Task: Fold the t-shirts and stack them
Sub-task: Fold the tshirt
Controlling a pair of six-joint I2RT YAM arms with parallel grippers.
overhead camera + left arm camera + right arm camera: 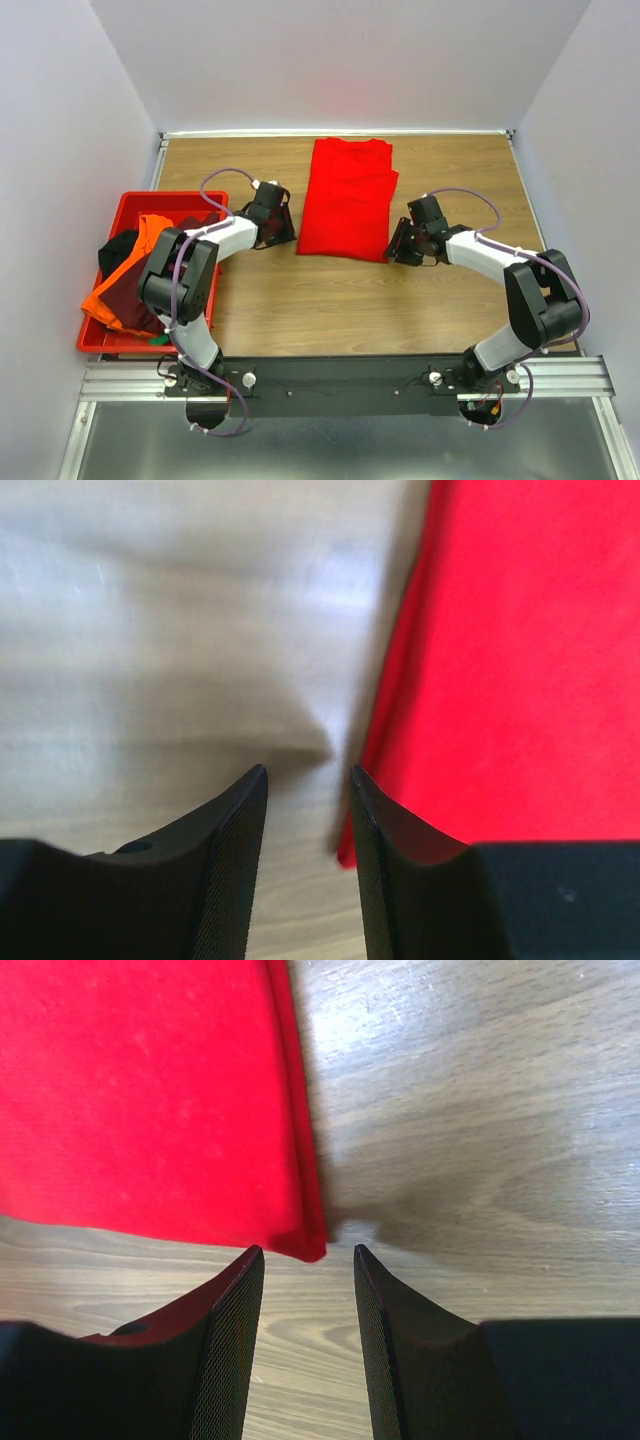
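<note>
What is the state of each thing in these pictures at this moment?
red t-shirt, folded to a long strip, flat on the table.
orange t-shirt, crumpled in the crate.
maroon t-shirt, crumpled in the crate.
black t-shirt, crumpled at the crate's left rim.
crate, upright, holding three shirts.
left hand, open, empty, beside the red t-shirt's near left corner.
right hand, open, empty, at its near right corner.

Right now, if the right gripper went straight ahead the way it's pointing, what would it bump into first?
Probably the corner of the red t-shirt, which lies on the table just ahead of the right gripper. Its open jaws frame that corner; how high it hovers is unclear.
</note>
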